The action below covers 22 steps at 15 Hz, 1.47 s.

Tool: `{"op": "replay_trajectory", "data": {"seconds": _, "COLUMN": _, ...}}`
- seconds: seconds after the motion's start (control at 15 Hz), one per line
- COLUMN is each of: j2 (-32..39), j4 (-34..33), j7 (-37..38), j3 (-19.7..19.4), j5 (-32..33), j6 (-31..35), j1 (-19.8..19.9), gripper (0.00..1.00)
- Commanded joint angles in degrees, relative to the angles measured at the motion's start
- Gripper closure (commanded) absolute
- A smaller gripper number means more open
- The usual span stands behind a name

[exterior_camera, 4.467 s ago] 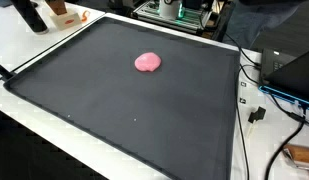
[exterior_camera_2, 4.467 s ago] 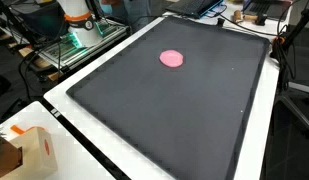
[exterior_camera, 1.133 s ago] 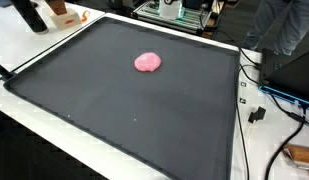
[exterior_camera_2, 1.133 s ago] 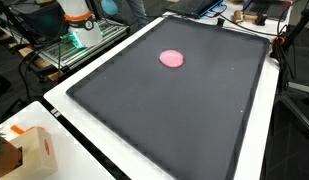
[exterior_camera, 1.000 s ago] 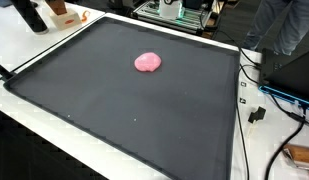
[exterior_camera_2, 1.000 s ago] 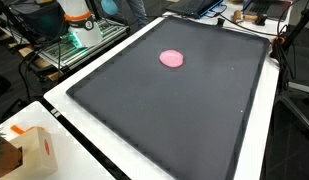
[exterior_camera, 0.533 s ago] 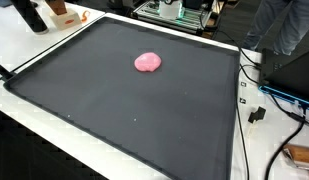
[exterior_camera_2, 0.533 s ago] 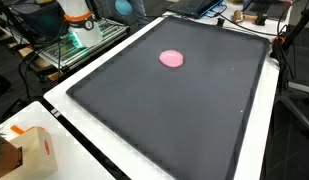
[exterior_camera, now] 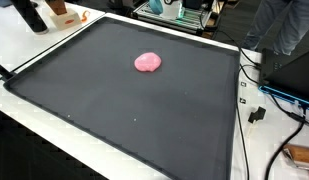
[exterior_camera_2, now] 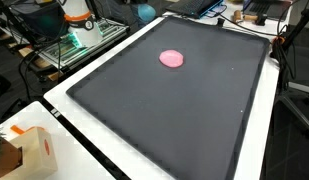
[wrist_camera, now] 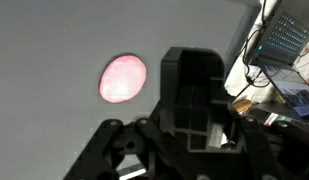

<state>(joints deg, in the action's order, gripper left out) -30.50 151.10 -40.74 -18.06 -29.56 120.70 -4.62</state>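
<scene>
A wide black mat (exterior_camera: 144,120) covers the counter (exterior_camera: 54,40). In the wrist view the claw (wrist_camera: 191,105) hangs high above the mat, and I cannot tell whether its jaws are apart. The round pink lump (wrist_camera: 123,79) lies flat on the mat, toward that view's left edge. It is well apart from the claw and has no long axis.

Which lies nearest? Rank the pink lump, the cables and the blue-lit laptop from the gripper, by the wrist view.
1. The pink lump, on the mat, left of the gripper.
2. The cables, off the mat's right edge.
3. The blue-lit laptop, far upper right.
</scene>
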Motion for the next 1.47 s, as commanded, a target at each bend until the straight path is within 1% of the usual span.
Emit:
{"op": "replay_trajectory", "data": {"seconds": 0.0, "j2": 6.32, "j4": -1.73, "j7": -8.94, "j3": -1.66, "j5": -8.27, "j6": 3.90, "j1": -2.02, "gripper": 0.71}}
{"op": "replay_trajectory", "data": {"seconds": 0.4, "j2": 16.06, "j4": -4.74, "j7": -21.60, "j3": 0.96, "j5": -21.51, "j6": 6.86, "j1": 0.22, "gripper": 0.71}}
{"op": "replay_trajectory", "data": {"seconds": 0.67, "j2": 21.72, "j4": -7.55, "j7": -26.70, "j3": 3.34, "j5": -26.89, "j6": 6.95, "j1": 2.83, "gripper": 0.71}}
{"op": "replay_trajectory", "data": {"seconds": 0.87, "j2": 25.05, "j4": -9.33, "j7": -28.37, "j3": 5.19, "j5": -28.59, "j6": 7.44, "j1": 4.83, "gripper": 0.71}}
{"op": "replay_trajectory", "data": {"seconds": 1.07, "j2": 27.16, "j4": -10.50, "j7": -28.53, "j3": 6.89, "j5": -28.08, "j6": 8.65, "j1": 6.32, "gripper": 0.71}}
{"op": "replay_trajectory", "data": {"seconds": 1.4, "j2": 29.35, "j4": -12.24, "j7": -27.82, "j3": 9.26, "j5": -27.14, "j6": 11.98, "j1": 7.20, "gripper": 0.71}}
